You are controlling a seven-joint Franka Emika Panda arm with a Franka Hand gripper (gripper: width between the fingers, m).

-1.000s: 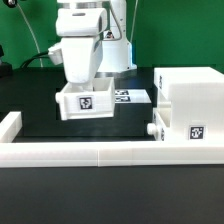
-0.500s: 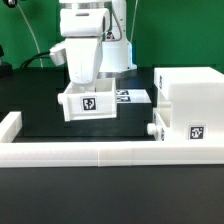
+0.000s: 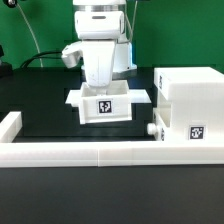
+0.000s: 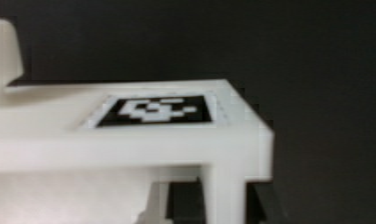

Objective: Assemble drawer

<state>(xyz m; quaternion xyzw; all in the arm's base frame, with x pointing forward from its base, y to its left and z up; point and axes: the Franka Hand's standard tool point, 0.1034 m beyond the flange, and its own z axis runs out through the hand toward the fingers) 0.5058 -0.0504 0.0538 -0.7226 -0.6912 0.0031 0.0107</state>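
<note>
My gripper (image 3: 104, 88) is shut on a small white open-top tray (image 3: 106, 106) with a black-and-white tag on its front, and holds it just above the black table near the middle. In the wrist view the dark fingers (image 4: 188, 200) stand on either side of the tray's wall (image 4: 227, 190), with the tagged face of the tray (image 4: 158, 110) beyond. The tall white housing (image 3: 190, 92) stands at the exterior view's right. A second tagged tray (image 3: 180, 128) with a small knob sits at its lower front.
A long low white border wall (image 3: 100, 153) runs along the front and turns up at the exterior view's left (image 3: 10, 125). The marker board (image 3: 141, 97) lies behind the held tray, mostly covered by it. Cables hang at the back left.
My gripper has moved toward the exterior view's right with the tray, closer to the housing. The tray now covers the marker board's tags.
</note>
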